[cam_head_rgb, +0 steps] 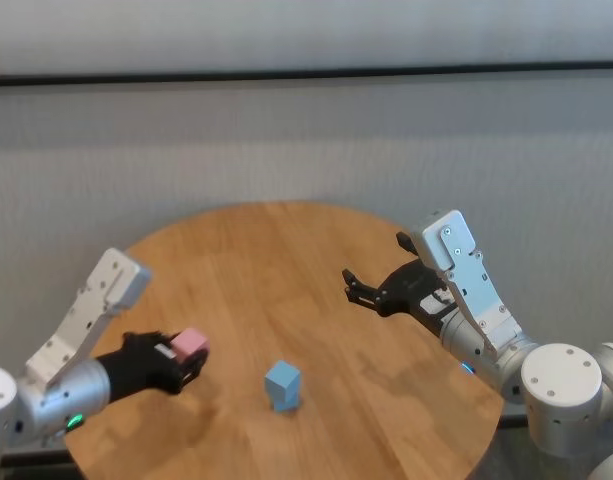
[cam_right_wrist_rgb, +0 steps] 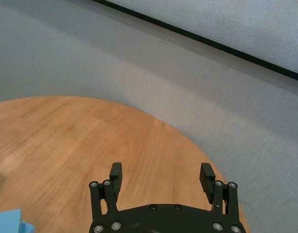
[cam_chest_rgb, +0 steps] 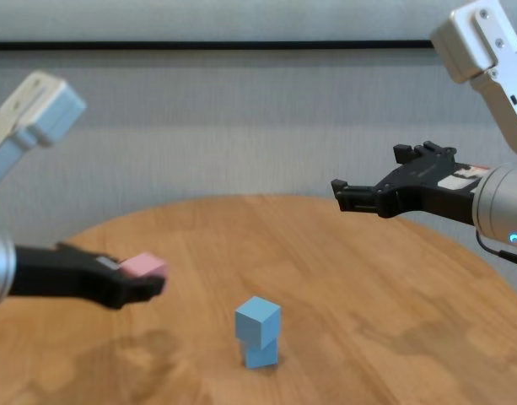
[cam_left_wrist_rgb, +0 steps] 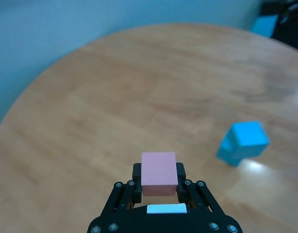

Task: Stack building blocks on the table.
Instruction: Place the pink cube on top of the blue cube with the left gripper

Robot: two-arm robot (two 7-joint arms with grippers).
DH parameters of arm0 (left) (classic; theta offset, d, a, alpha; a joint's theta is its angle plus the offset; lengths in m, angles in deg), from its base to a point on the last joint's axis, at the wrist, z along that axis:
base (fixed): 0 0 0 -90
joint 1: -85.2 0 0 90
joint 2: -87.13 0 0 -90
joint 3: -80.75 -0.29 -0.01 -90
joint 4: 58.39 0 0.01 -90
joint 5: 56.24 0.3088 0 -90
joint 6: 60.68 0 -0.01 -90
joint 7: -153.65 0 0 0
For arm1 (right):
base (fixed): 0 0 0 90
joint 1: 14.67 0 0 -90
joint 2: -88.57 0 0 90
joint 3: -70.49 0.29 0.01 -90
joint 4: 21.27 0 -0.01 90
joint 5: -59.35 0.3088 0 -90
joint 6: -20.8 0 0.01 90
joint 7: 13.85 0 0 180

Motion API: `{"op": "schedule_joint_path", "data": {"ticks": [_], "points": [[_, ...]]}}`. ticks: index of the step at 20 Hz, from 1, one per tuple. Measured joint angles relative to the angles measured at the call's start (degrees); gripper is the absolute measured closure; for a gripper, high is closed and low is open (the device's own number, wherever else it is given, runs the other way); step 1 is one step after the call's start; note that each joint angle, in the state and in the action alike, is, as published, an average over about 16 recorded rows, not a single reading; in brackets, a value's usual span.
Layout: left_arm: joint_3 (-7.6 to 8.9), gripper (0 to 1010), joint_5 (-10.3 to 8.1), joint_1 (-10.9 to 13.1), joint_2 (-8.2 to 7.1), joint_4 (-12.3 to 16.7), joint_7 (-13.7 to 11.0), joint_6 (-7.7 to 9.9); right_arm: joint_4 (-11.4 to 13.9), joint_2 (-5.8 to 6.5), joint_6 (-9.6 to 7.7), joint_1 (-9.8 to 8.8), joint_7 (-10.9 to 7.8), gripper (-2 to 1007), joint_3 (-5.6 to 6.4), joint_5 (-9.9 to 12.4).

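While my left end effector [cam_head_rgb: 186,358] grips the pink block [cam_head_rgb: 190,341] above the desk's [cam_head_rgb: 286,270] near-left part, the two blue blocks [cam_head_rgb: 282,386] stand stacked near the front middle, well apart from it. My right end effector [cam_head_rgb: 378,272] hangs open over the right side. Bare wood lies between us; a grey wall [cam_head_rgb: 286,140] stands behind.

head: high, looking down | chest: low, level | wrists: close behind fingers | shared: table [cam_head_rgb: 316,290]
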Motion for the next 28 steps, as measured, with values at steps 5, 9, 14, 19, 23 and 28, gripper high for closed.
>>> {"op": "schedule_joint_path", "data": {"ticks": [5,9,14,19,23,28], "points": [[-2.1,615,-1.32,-1.5,-0.14,1.0,-3.6,-0.23,0.0,0.0,0.0,0.0,0.0,1,0.0,0.0],[-3.98,615,-2.16,-3.1,0.35,0.8,-5.8,-0.41,0.0,0.0,0.0,0.0,0.0,1,0.0,0.0],[-6.0,615,-2.83,-4.7,0.72,0.3,-7.4,-0.23,0.0,0.0,0.0,0.0,0.0,1,0.0,0.0],[-7.35,615,-3.29,-5.6,0.61,0.0,-8.2,0.22,0.0,0.0,0.0,0.0,0.0,1,0.0,0.0],[-8.32,615,-3.59,-6.2,0.35,-0.1,-8.7,0.58,0.0,0.0,0.0,0.0,0.0,1,0.0,0.0],[-9.5,615,-3.87,-6.9,0.04,-0.4,-9.2,0.8,0.0,0.0,0.0,0.0,0.0,1,0.0,0.0]]}}
